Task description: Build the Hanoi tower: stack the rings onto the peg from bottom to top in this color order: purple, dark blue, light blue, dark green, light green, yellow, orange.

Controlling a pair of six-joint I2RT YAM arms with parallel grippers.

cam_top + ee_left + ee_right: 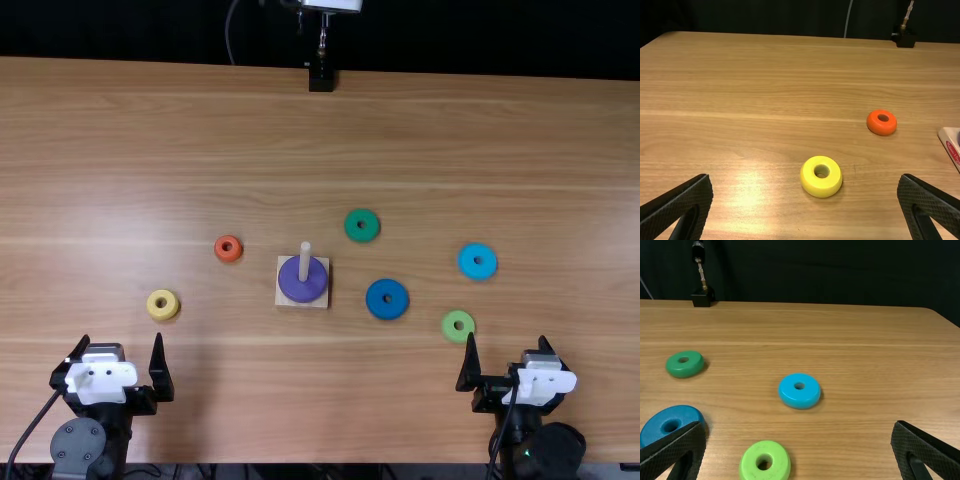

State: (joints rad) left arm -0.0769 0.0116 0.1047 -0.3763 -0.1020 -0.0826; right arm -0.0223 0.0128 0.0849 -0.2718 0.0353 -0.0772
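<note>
My left gripper [118, 352] stands open near the table's front edge, short of the yellow ring [162, 305]; in its wrist view the left gripper [805, 182] has the yellow ring [821, 176] beyond its fingers. My right gripper [508, 352], also open, is close to the light green ring [458, 326]; in its wrist view the right gripper [799, 427] holds nothing. The purple ring [303, 280] lies around the peg [305, 261] on the square base [286, 302]. Loose on the table are the orange [228, 248], dark green [362, 225], dark blue [387, 299] and light blue [477, 261] rings.
The wooden table [180, 130] spreads out beyond the rings to its far edge. A small black stand [321, 78] with a metal stem is at that edge, near the middle, with a cable beside it.
</note>
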